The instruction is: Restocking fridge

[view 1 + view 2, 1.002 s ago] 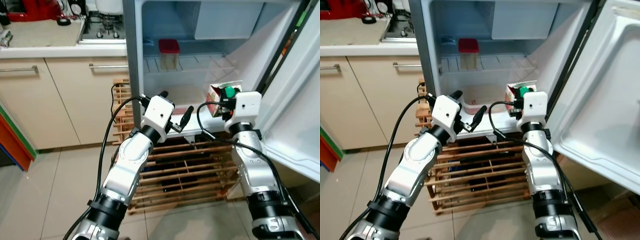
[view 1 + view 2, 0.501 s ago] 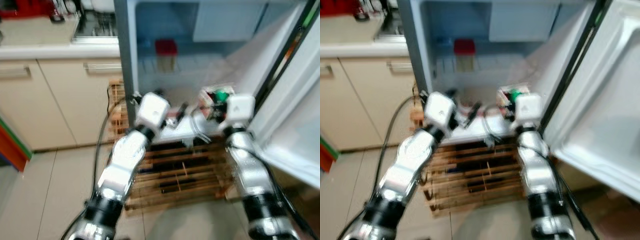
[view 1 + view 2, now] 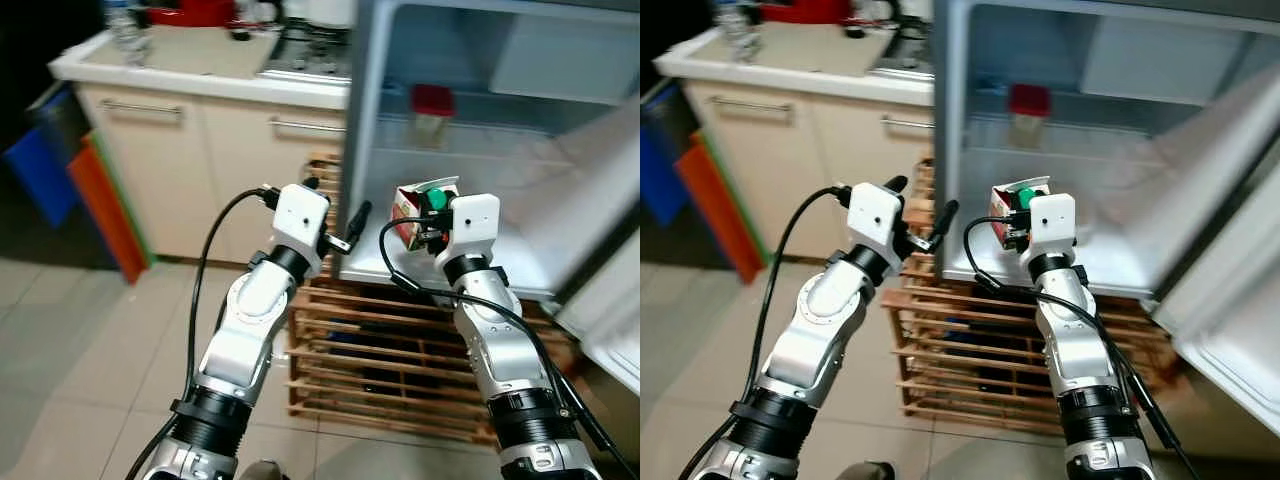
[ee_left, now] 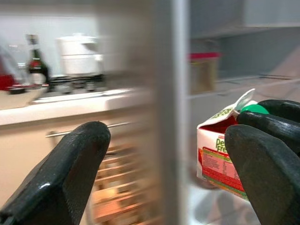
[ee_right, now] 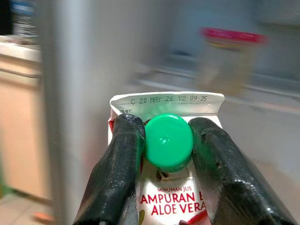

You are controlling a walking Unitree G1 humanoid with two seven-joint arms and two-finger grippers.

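My right gripper (image 3: pixel 431 207) is shut on the green cap of a red and white aloe vera drink carton (image 3: pixel 411 215), holding it upright just in front of the open fridge's bottom shelf (image 3: pixel 500 262). In the right wrist view the fingers (image 5: pixel 123 154) clamp the cap, with the carton (image 5: pixel 168 202) below. My left gripper (image 3: pixel 337 197) stands open and empty to the carton's left, by the fridge's left wall (image 3: pixel 360 120). A red-lidded jar (image 3: pixel 433 110) stands on the wire shelf inside.
A wooden slatted rack (image 3: pixel 400 345) sits under the fridge. The open fridge door (image 3: pixel 1240 300) stands at the right. To the left are a kitchen counter (image 3: pixel 190 55) with a hob, cream cabinets (image 3: pixel 170 170), and coloured boards (image 3: pixel 90 190) leaning on the floor.
The camera has swung left, so the fridge now sits further right in view. The carton stays in my right gripper; both arms keep about the same pose.
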